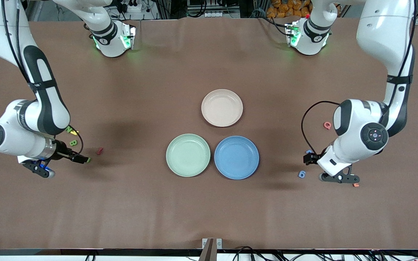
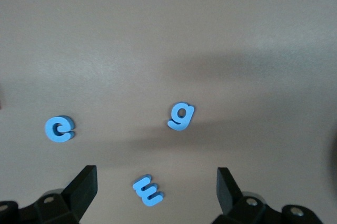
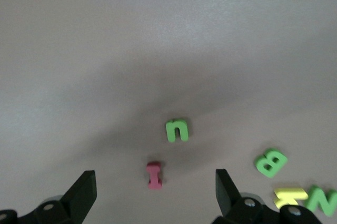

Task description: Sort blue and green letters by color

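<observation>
Low, left gripper (image 2: 155, 192) fingers (image 2: 84, 184) spread wide, holding nothing, over blue letters: "e" (image 2: 148, 191) between fingers, "g" (image 2: 181, 116) and "c" (image 2: 59, 128) near. Right gripper (image 3: 155, 195) fingers (image 3: 225, 187) likewise wide, unloaded, over green "n" (image 3: 177, 130) and dark red "I" (image 3: 154, 175); green "B" (image 3: 270, 162) beside. Both arms bent, wrists down at their own bench (image 1: 122, 203) ends, well apart from green plate (image 1: 188, 155) and blue plate (image 1: 236, 157).

plates: two plates (image 1: 188, 155) (image 1: 236, 157) side by side mid-table, third plate (image 1: 222, 107) farther from front camera | right arm's end: letters n (image 3: 177, 130), I (image 3: 154, 175), B (image 3: 271, 162), N (image 3: 322, 201) | left arm's end: letters g (image 2: 181, 116), e (image 2: 59, 128), E (image 2: 148, 191), Q (image 1: 327, 125)
</observation>
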Robot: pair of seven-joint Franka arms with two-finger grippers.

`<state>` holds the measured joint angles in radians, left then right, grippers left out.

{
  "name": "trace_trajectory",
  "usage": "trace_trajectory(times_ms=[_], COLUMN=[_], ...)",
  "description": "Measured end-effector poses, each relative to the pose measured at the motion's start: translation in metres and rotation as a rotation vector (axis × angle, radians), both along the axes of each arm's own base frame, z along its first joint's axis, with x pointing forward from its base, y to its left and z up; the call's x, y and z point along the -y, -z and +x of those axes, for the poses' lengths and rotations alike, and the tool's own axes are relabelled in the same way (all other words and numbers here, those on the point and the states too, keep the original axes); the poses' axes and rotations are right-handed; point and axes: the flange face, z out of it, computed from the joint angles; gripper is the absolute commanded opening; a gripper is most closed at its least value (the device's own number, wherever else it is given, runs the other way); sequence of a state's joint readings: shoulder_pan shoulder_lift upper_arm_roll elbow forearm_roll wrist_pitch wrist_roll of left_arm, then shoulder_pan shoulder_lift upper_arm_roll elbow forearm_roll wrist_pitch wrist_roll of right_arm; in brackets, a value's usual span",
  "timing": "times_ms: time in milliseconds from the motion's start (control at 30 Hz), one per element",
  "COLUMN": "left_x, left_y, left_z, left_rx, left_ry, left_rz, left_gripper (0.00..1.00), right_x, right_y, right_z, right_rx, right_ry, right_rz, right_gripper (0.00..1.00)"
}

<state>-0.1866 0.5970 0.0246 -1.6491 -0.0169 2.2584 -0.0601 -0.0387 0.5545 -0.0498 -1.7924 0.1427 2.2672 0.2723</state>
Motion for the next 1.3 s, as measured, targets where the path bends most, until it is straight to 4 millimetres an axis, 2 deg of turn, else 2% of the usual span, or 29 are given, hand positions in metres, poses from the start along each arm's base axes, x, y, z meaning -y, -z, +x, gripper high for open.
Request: trace_trajectory(times_ms=[233, 467, 733, 867, 1133, 1300], left_x=[0.004, 0.008, 0.005, 0.002, -0.009, -0.015], left_y=[0.021, 0.04, 0.066, 0.071, 0.061, 0.06], left_z=[-0.002, -0.007, -0.026, -0.036, -0.05, -0.058], left_rx=[-0.015, -0.023, -0.031, -0.043, -0.053, -0.062], left_ry=[0.006, 0.013, 0.014, 0.011, -0.002, -0.009], left_rz=[0.002, 0.004, 0.006, 0.009, 0.011, 0.012], left_gripper=[1.0, 1.0, 1.0, 1.0, 1.0, 1.0], right_x=[0.003, -0.002, -0.003, -0.003, -0.001, -0.001], right_y=[0.02, 0.034, 0.042, 0.046, 0.051, 0.055], right_z=[0.002, 0.003, 0.005, 0.005, 0.004, 0.002], right_rx=[0.002, 0.006, 0.027, 0.028, 0.02, 0.013], right_ry=[0.02, 0.028, 0.031, 0.032, 0.035, 0.036], right_rz=[-0.088, -0.103, -0.106, -0.106, -0.107, -0.107], right_gripper=[0.98, 0.98, 0.98, 0.97, 0.81, 0.66])
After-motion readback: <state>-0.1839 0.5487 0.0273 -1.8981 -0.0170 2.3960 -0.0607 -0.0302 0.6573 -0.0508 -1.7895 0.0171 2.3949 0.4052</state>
